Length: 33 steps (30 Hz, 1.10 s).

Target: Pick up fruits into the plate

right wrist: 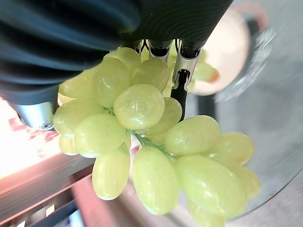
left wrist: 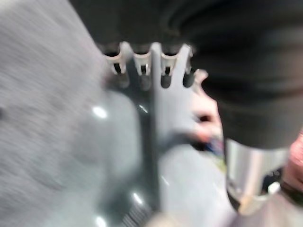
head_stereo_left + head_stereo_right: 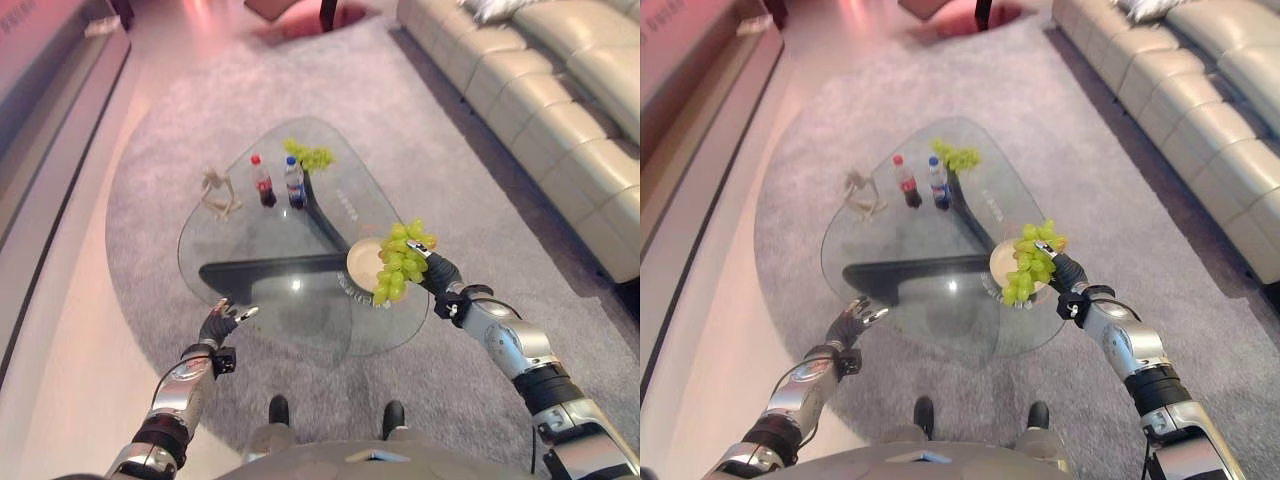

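Two bunches of green grapes show in the head views. One bunch hangs from the right hand at centre right of the frame, directly over a cream plate near the table's right edge, covering part of it. From what shows of the plate, nothing lies in it; the hanging fruit hides the rest, and the lowest grapes hang well clear of the plate. In the right wrist view the grapes crowd the frame and the right hand's fingers are curled in among them, clamped on the bunch; the thumb is hidden behind the fruit.

A second bunch of grapes lies on the far end of the glass table, in the upper middle of the frame. Just in front of it stand two small bottles, one with a red cap and one with a blue cap, side by side and upright. Left of them sits a pale, spindly object too small to identify.

Lower left, the left hand hovers at the table's near edge with loosely bent fingers, grasping nothing. Its wrist view is heavily blurred; its fingers show as a row over the glass.

A grey rug lies under the table, and a beige sofa is cut off at the upper right
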{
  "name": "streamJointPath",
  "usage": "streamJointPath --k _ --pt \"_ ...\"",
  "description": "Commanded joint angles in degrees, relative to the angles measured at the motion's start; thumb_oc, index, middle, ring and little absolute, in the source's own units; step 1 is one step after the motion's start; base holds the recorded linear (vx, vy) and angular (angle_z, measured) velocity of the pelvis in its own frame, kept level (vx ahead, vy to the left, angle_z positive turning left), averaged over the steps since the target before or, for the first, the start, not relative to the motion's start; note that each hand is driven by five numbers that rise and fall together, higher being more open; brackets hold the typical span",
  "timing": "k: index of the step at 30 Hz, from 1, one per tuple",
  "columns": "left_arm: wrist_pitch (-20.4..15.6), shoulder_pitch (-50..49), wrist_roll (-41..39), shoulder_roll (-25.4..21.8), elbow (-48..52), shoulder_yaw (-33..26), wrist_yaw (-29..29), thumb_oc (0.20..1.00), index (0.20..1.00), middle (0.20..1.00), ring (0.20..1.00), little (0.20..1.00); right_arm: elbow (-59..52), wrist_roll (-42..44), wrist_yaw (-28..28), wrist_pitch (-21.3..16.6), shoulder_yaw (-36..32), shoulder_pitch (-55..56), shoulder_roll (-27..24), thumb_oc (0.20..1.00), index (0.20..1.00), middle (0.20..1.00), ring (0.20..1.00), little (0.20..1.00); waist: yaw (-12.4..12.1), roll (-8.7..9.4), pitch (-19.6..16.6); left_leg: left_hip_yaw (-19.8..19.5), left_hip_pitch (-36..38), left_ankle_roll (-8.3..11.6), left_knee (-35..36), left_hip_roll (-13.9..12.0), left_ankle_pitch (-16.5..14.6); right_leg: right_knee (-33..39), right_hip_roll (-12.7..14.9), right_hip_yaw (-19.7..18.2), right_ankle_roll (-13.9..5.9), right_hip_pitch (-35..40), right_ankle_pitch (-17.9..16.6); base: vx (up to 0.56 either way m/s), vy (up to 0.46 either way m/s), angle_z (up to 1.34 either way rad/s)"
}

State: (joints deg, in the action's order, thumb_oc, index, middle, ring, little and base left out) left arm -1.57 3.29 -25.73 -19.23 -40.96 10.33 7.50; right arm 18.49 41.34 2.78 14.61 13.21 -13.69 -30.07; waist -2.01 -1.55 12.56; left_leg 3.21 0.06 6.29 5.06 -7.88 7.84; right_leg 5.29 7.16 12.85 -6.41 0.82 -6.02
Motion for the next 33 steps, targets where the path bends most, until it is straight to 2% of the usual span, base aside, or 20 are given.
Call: streamJointPath --k 1,4,6,10,11,18,27,32,33 --pt "-1.7 4.3 7.1 -2.3 -6.1 -0.8 4.1 1.000 1.000 1.000 1.000 1.000 0.9 -0.5 -1.9 -8.9 -2.1 -10.0 1.3 0.200 0.200 0.200 0.200 0.200 -1.5 3.03 4.2 -0.6 -0.6 -2.37 -3.0 3.9 -9.3 -6.2 0.6 0.9 0.93 0.9 9.0 -0.14 -0.033 0.19" --pt "-2.0 4.1 9.9 -2.2 -10.5 -0.5 4.1 1.000 1.000 1.000 1.000 1.000 5.3 -0.9 -2.4 -10.5 -1.5 -11.9 0.8 0.200 0.200 0.200 0.200 0.200 -2.2 2.78 5.9 -1.2 -2.0 -2.39 -2.5 4.4 -8.7 -6.6 0.5 1.3 1.15 -0.5 8.9 -0.10 -0.028 0.12" --pt "-3.1 3.4 12.2 -2.4 -15.0 0.3 3.6 1.000 1.000 1.000 1.000 1.000 11.3 -1.8 -2.8 -11.5 -1.6 -14.8 -0.7 0.200 0.200 0.200 0.200 0.200 -3.3 1.96 8.0 -1.8 -3.7 -2.46 -2.2 5.0 -8.1 -7.6 0.6 2.2 1.34 -2.3 8.9 -0.07 -0.001 0.18" --pt "-3.2 3.3 12.3 -2.6 -16.5 0.4 3.2 1.000 1.000 1.000 1.000 1.000 13.5 -2.8 -3.2 -11.7 -1.5 -16.1 -1.4 0.200 0.200 0.200 0.200 0.200 -3.6 1.54 8.8 -1.9 -4.5 -2.53 -2.3 5.3 -7.8 -8.1 0.7 2.4 1.44 -3.2 8.9 -0.04 0.020 0.09" --pt "-4.7 3.6 12.0 -2.6 -19.0 1.1 2.5 1.000 1.000 1.000 1.000 1.000 18.8 -6.4 -3.2 -12.9 -1.7 -20.2 -4.0 0.200 0.200 0.200 0.200 0.200 -4.1 0.27 11.8 -2.3 -7.4 -2.92 -4.2 6.4 -7.7 -10.1 0.7 2.3 1.95 -6.4 9.0 -0.09 0.045 0.12" --pt "-6.1 3.5 12.8 -2.6 -20.4 3.0 0.6 1.000 1.000 1.000 1.000 1.000 26.1 -11.3 -5.6 -14.6 -2.2 -26.9 -8.1 0.200 0.200 0.200 0.200 0.200 -5.1 -1.65 16.6 -3.2 -11.6 -3.46 -7.3 8.0 -7.7 -13.3 0.4 2.4 2.45 -10.6 9.4 -0.03 0.010 0.10" --pt "-6.2 3.3 12.5 -3.2 -18.6 6.0 0.5 1.000 1.000 1.000 1.000 1.000 33.1 -16.2 -8.4 -15.3 -0.5 -34.7 -12.9 0.200 0.200 0.200 0.200 0.200 -6.5 -3.53 17.2 -3.5 -20.6 -4.27 -12.0 9.6 -7.6 -18.3 1.1 3.4 2.61 -20.2 9.5 0.00 -0.005 0.02" --pt "-6.2 2.7 12.1 -3.3 -18.0 7.2 0.7 1.000 1.000 1.000 1.000 1.000 36.5 -19.4 -9.7 -14.1 1.1 -38.4 -14.8 0.200 0.200 0.200 0.200 0.200 -7.3 -4.41 17.2 -3.4 -24.8 -4.61 -14.7 10.7 -7.9 -21.4 1.9 3.8 2.67 -24.7 10.1 0.02 0.009 0.05" --pt "-6.3 2.5 12.3 -3.3 -18.0 7.6 0.7 1.000 1.000 1.000 1.000 1.000 37.9 -21.7 -10.0 -12.8 2.1 -39.8 -15.4 0.200 0.200 0.200 0.200 0.200 -7.5 -4.72 17.2 -3.4 -26.4 -4.80 -15.7 11.1 -8.0 -22.7 2.2 3.8 2.68 -26.5 10.2 0.03 0.019 0.06"
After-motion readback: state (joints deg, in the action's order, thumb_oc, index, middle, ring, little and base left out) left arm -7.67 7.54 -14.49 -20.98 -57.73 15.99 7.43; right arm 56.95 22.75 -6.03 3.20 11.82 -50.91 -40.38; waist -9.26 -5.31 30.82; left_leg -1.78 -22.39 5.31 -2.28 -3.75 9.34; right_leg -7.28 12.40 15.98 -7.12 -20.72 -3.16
